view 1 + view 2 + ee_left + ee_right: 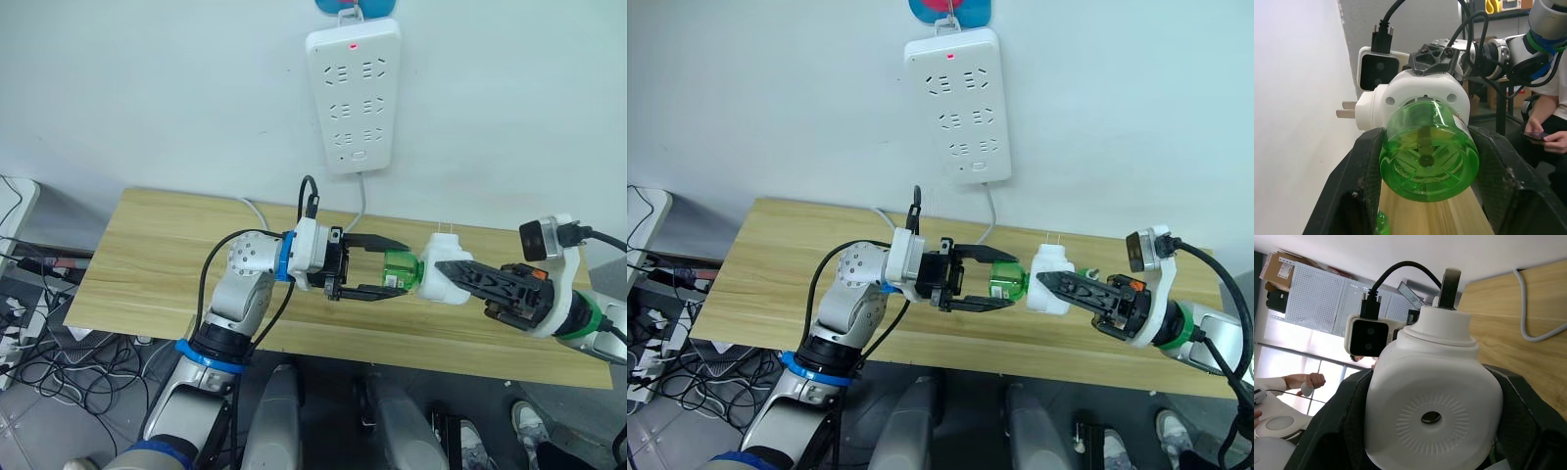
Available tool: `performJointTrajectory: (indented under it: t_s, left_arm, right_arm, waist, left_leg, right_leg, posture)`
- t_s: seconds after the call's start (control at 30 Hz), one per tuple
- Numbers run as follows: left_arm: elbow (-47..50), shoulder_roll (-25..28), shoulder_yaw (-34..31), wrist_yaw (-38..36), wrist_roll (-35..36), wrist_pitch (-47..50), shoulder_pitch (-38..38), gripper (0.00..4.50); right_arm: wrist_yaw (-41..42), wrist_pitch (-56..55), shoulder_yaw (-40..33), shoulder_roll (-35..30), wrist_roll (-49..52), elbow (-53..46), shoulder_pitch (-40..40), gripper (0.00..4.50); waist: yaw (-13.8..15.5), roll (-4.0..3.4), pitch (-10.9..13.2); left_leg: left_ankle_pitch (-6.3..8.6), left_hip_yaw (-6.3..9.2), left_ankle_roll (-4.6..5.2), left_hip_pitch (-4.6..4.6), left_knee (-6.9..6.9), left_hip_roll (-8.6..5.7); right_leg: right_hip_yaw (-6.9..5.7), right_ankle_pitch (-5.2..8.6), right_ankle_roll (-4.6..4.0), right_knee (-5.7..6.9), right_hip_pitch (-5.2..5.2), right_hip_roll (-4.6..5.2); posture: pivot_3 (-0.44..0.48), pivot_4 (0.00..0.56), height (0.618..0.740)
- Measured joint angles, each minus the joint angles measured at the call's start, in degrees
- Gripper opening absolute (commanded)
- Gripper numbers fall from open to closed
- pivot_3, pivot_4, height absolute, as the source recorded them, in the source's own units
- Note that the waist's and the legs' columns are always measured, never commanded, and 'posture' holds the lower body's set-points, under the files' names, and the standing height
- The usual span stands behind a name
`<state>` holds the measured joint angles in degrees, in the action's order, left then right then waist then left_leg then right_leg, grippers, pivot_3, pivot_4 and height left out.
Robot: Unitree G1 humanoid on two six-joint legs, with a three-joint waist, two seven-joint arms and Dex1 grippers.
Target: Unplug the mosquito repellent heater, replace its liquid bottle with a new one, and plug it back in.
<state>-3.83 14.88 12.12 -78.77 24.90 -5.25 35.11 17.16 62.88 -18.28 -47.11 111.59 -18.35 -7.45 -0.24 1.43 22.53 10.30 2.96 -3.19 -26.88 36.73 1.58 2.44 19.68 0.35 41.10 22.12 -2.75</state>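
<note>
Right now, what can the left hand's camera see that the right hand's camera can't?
The left wrist view alone shows the green bottle seated in the heater, between the left gripper's fingers, and a seated person's hands holding a phone. The right wrist view alone shows the white cable lying on the wooden table. Both show the white heater with its metal prongs.

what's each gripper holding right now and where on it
The right gripper clamps the mosquito repellent heater by its rounded white body. The left gripper has its fingers on either side of the green liquid bottle seated in the heater.
</note>
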Motion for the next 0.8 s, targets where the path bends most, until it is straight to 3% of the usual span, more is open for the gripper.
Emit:
performJointTrajectory:
  t_s: [0.13, 0.43, 0.8]
  left_arm:
    - [0.01, 1.34, 0.32, -0.1, -0.03, 2.49, 0.02, 4.48]
    - [3.48, 5.15, 1.13, 0.92, -0.89, 6.56, -0.62, 4.5]
    - [-1.55, 6.56, 3.69, 4.55, -10.61, 0.98, -1.9, 4.5]
  right_arm:
    - [-1.32, -0.01, 0.09, -1.52, 0.0, -0.05, -0.06, 3.07]
    - [-10.27, -2.02, 0.52, -4.76, -0.02, -2.14, 0.06, 3.07]
    - [-27.86, -5.01, 6.26, -19.88, 0.02, -7.31, -3.56, 3.07]
  waist:
    - [-0.02, 0.0, 0.0]
    - [-0.06, 0.0, 0.0]
    - [-0.29, -0.01, -0.01]
  left_leg:
    - [0.0, 0.0, 0.0, 0.0, 0.0, 0.01]
    - [-0.01, 0.0, -0.01, 0.0, 0.0, 0.01]
    - [0.0, 0.02, -0.01, -0.02, -0.01, 0.02]
  right_leg:
    - [-0.01, 0.0, 0.0, 0.0, 0.0, 0.0]
    - [0.01, 0.0, 0.0, 0.0, 0.0, 0.0]
    - [-0.01, 0.01, 0.01, -0.02, 0.03, 0.02]
  posture:
    - [0.012, 0.375, 0.74]
    - [0.001, 0.373, 0.74]
    - [-0.025, 0.37, 0.74]
